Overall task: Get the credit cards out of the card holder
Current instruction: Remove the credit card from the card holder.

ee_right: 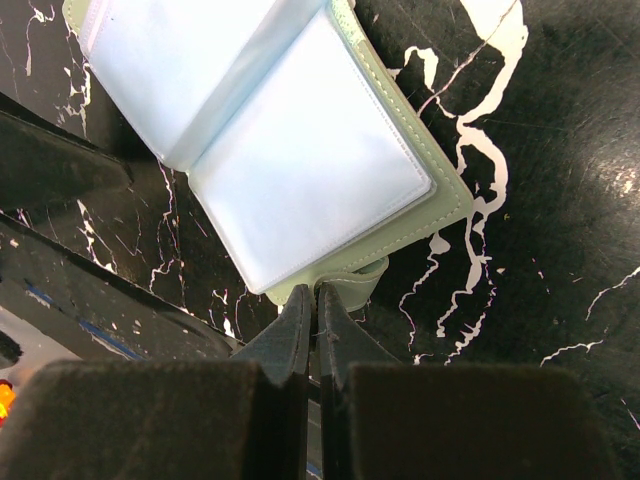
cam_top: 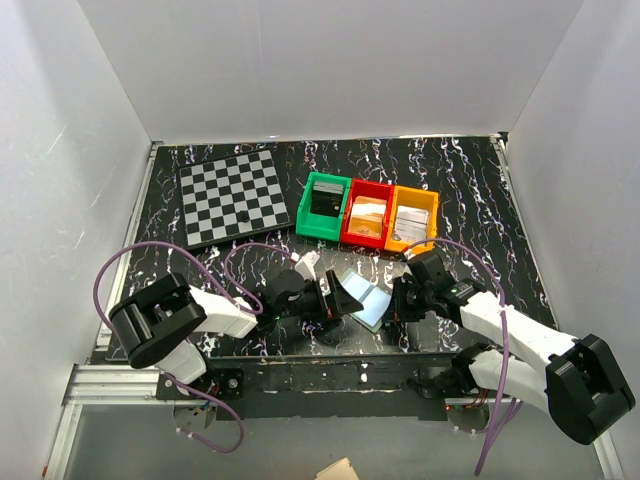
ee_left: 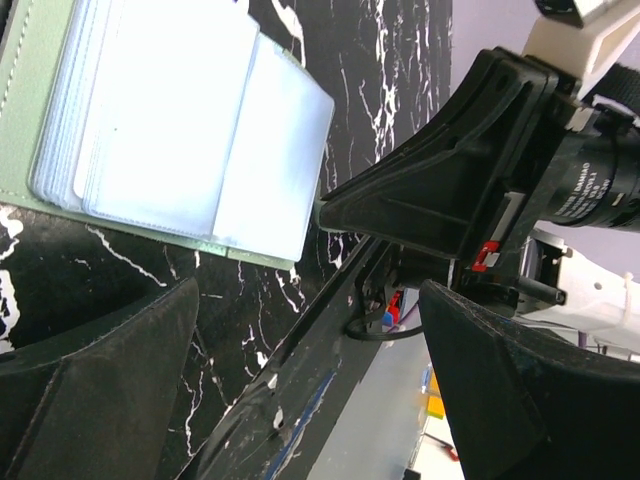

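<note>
**Open card holder pinned at its tab, left pincer waiting wide**

One card holder (ee_right: 310, 170) lies open on the black marbled worktop (cam_top: 480, 200), near its front edge, between the two arms. Its pale blue pockets face up inside a sage-green cover.

The right pincer (ee_right: 315, 300) has its fingers pressed together, apparently nipping the snap tab (ee_right: 352, 279) at the holder's edge. The left pincer (cam_top: 338, 298) hovers just beside the opposite side with its fingers spread wide, holding nothing.

The risk, as I judge it, lies in that thin tab. If the left arm tugs at a pocket, the tab may slip free and the whole holder slide along with it. The wide fingers could also catch a stack of sleeves rather than a single card.

By count there are one holder, two pincers, three bins (green (cam_top: 318, 232), red (cam_top: 365, 238), orange (cam_top: 412, 243)) and one checkerboard (cam_top: 233, 195). The credit cards cannot be counted, because none stands out clearly from the sleeves.
</note>
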`<control>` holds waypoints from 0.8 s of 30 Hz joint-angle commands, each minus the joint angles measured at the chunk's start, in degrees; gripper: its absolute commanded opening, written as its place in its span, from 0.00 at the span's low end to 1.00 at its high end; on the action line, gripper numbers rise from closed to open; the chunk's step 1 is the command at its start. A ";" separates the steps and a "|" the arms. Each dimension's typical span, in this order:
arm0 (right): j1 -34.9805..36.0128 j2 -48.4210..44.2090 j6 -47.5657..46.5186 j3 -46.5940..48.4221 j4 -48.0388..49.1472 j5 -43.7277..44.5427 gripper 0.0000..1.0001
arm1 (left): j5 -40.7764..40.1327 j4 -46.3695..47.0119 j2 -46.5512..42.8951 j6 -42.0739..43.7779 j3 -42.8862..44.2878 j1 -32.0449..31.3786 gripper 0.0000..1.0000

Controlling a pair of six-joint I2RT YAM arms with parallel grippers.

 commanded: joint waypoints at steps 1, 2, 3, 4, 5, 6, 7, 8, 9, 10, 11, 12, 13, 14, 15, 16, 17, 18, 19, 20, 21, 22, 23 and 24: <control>0.28 -0.05 -0.47 -0.29 0.34 -0.36 0.01 | 0.42 3.05 0.36 -0.34 1.25 1.01 0.93; 0.28 0.04 -0.47 -0.21 0.43 -0.36 0.01 | 0.69 2.61 0.71 -0.16 1.51 1.19 0.93; 0.28 0.04 -0.47 -0.21 0.43 -0.36 0.01 | 0.86 2.52 0.98 -0.16 1.78 1.28 0.93; 0.28 0.12 -0.47 -0.21 0.43 -0.36 0.01 | 1.04 2.26 1.15 -0.16 1.95 1.37 0.93; 0.28 0.21 -0.56 -0.21 0.43 -0.36 0.01 | 1.13 2.17 1.50 -0.16 2.22 1.37 0.93; 0.28 0.21 -0.47 -0.21 0.34 -0.36 0.01 | 1.30 2.08 1.59 -0.16 2.22 1.37 0.92; 0.37 0.21 -0.56 -0.21 0.34 -0.27 0.01 | 1.30 2.26 1.68 -0.16 2.13 1.37 0.92; 0.28 0.21 -0.56 -0.21 0.34 -0.36 0.01 | 1.30 2.34 1.77 -0.25 2.05 1.37 0.92; 0.28 0.12 -0.56 -0.21 0.34 -0.36 0.01 | 1.39 2.43 1.77 -0.25 1.87 1.37 0.92; 0.28 0.12 -0.47 -0.21 0.34 -0.36 0.01 | 1.39 2.35 1.51 -0.34 1.69 1.37 0.92; 0.28 0.21 -0.47 -0.21 0.34 -0.36 0.01 | 1.48 2.35 1.42 -0.25 1.61 1.37 0.92; 0.28 0.21 -0.47 -0.21 0.51 -0.36 0.01 | 1.48 2.35 1.33 -0.25 1.43 1.37 0.92; 0.28 0.30 -0.56 -0.21 0.52 -0.36 0.01 | 1.39 2.17 1.24 -0.25 1.26 1.37 0.92; 0.28 0.30 -0.56 -0.21 0.52 -0.36 0.01 | 1.39 2.08 1.07 -0.25 1.08 1.37 0.92; 0.28 0.39 -0.56 -0.21 0.52 -0.27 0.01 | 1.22 2.17 0.89 -0.34 0.82 1.37 0.92; 0.28 0.47 -0.56 -0.21 0.60 -0.36 0.01 | 1.13 2.34 0.98 -0.43 0.64 1.37 0.92; 0.28 0.48 -0.56 -0.21 0.60 -0.36 0.01 | 1.13 2.35 0.98 -0.34 0.55 1.37 0.92; 0.37 0.48 -0.56 -0.29 0.69 -0.36 0.01 | 1.04 2.26 0.98 -0.34 0.64 1.45 0.92; 0.28 0.48 -0.56 -0.29 0.69 -0.27 0.01 | 1.13 2.17 1.07 -0.25 0.90 1.45 0.92; 0.28 0.48 -0.47 -0.21 0.60 -0.27 0.01 | 1.22 2.08 1.50 -0.16 1.25 1.45 0.92; 0.28 0.48 -0.56 -0.21 0.60 -0.27 0.01 | 1.39 2.08 1.77 -0.16 1.51 1.45 0.92; 0.28 0.48 -0.56 -0.21 0.60 -0.45 0.01 | 1.39 2.08 2.12 -0.16 1.78 1.45 0.92; 0.28 0.30 -0.47 -0.21 0.52 -0.36 0.01 | 1.65 2.08 2.56 -0.16 2.13 1.54 0.92; 0.28 0.21 -0.56 -0.29 0.52 -0.36 0.01 | 1.74 2.08 2.82 -0.08 2.39 1.54 0.92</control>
